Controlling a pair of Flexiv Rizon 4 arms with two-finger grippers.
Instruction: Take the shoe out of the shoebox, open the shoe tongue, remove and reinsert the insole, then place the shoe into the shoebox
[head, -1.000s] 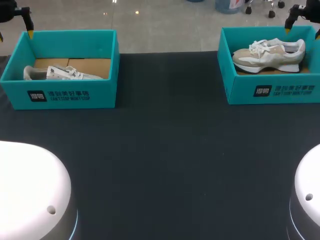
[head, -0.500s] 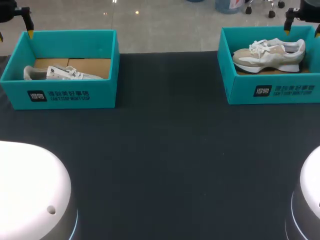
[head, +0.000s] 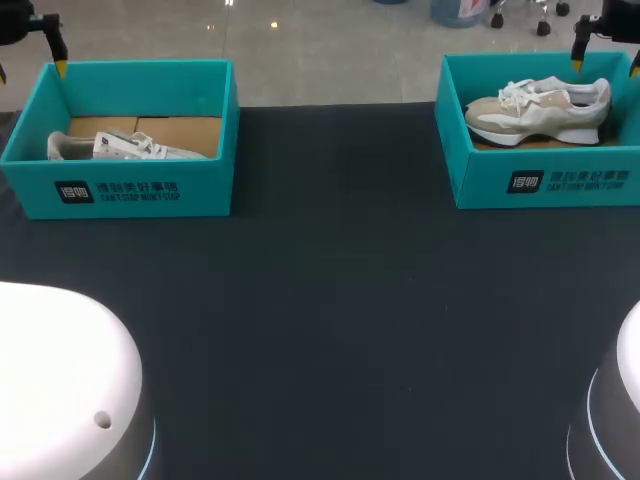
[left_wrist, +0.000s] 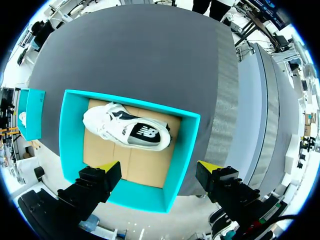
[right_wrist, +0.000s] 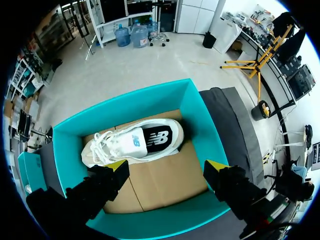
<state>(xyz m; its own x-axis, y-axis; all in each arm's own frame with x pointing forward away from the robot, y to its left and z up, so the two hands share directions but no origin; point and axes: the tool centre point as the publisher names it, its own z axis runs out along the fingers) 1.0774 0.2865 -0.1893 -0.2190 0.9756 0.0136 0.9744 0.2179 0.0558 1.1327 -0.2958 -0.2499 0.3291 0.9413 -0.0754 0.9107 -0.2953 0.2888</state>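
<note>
Step 1 pending: right gripper (right_wrist: 167, 165), spread above upper-right box (head: 480, 185), must descend onto shoe (head: 535, 110); left gripper (left_wrist: 159, 166) likewise spread.

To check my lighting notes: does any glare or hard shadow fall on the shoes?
Head view: left shoe and right shoe evenly lit, no glare. Left wrist view: only a thin shadow beside the shoe. Right wrist view: the same.

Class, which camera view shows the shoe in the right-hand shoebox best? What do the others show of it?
The right wrist view: it looks straight down on the whole shoe, standing on its sole in the shoebox. The head view shows it too, but small and at a slant. The left wrist view shows barely a white speck.
</note>
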